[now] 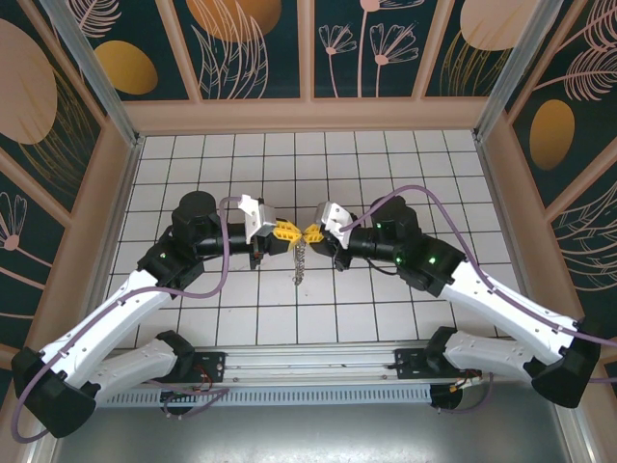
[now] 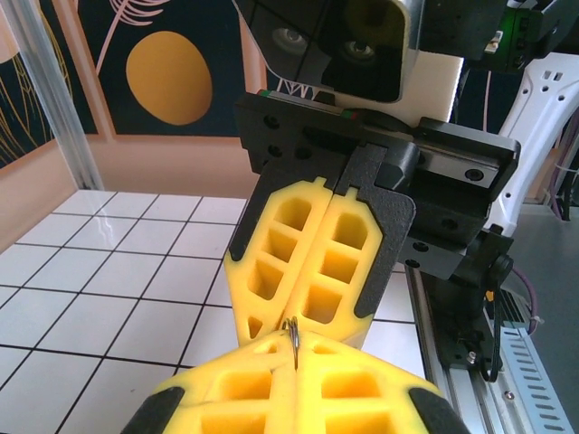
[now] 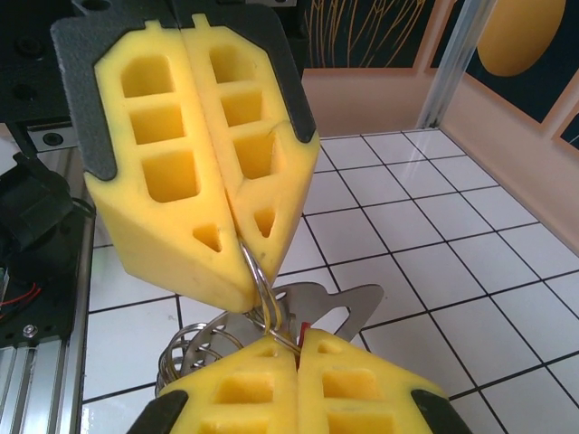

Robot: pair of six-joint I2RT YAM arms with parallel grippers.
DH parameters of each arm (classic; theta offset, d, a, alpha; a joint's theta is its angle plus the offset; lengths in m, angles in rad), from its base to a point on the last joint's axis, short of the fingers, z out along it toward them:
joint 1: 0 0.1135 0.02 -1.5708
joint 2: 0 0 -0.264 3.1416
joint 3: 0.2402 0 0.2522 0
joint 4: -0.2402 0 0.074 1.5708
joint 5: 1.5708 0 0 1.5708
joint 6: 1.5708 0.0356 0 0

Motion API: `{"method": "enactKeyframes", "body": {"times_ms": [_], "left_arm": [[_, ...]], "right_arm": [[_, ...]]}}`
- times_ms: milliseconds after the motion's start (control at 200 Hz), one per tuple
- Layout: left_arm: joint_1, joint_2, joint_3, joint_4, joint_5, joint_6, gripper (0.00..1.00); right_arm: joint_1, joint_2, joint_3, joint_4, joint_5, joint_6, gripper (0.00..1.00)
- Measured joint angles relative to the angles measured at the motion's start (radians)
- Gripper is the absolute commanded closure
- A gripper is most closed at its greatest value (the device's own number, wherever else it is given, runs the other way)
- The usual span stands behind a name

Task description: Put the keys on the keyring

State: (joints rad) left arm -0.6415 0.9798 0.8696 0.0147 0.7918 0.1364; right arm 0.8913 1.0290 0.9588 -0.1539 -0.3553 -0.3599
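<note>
1. The keyring is held up in mid-air over the table, its thin wire loop stretched between the two sets of fingers.
2. A red sliver, likely the key, sits at the loop's lower end; whether it is threaded is hidden.
3. Both look light, stiff and slippery; grip the key by its head, not the blade.
4. The silver cluster dangles free and may swing.
5. The left fingers are closed on the wire; the right fingers are closed on its lower end.
</note>
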Motion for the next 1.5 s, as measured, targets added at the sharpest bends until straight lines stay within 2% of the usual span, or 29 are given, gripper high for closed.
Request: {"method": "enactKeyframes", "body": {"times_ms": [90,255,390,495,721,971,1386,1501], "left_arm": [[0.001,0.000,0.000,0.000,0.000,0.000,1.00],[0.001,0.000,0.000,0.001,0.002,0.000,1.00],[0.000,0.000,0.000,0.002,0.009,0.000,1.00],[0.000,0.000,0.000,0.002,0.013,0.001,1.00],[0.000,0.000,0.000,0.002,0.022,0.001,1.00],[0.000,0.000,0.000,0.008,0.055,-0.004,1.00],[0.000,-0.001,0.000,0.013,0.065,-0.011,1.00],[0.000,-0.001,0.000,0.013,0.063,-0.012,1.00]], "right_arm": [[-0.002,0.002,0.000,0.000,-0.010,0.000,1.00],[-0.002,0.000,0.000,0.000,-0.012,0.003,0.80],[-0.002,-0.034,-0.019,-0.003,-0.001,0.004,0.70],[-0.002,-0.082,-0.037,-0.006,0.015,0.008,0.67],[0.004,-0.137,-0.046,0.026,0.021,0.008,0.66],[0.005,-0.108,-0.048,0.076,0.002,0.007,0.68],[0.012,-0.072,-0.048,0.092,-0.050,0.008,0.80],[0.013,-0.066,-0.048,0.096,-0.065,0.008,0.89]]}}
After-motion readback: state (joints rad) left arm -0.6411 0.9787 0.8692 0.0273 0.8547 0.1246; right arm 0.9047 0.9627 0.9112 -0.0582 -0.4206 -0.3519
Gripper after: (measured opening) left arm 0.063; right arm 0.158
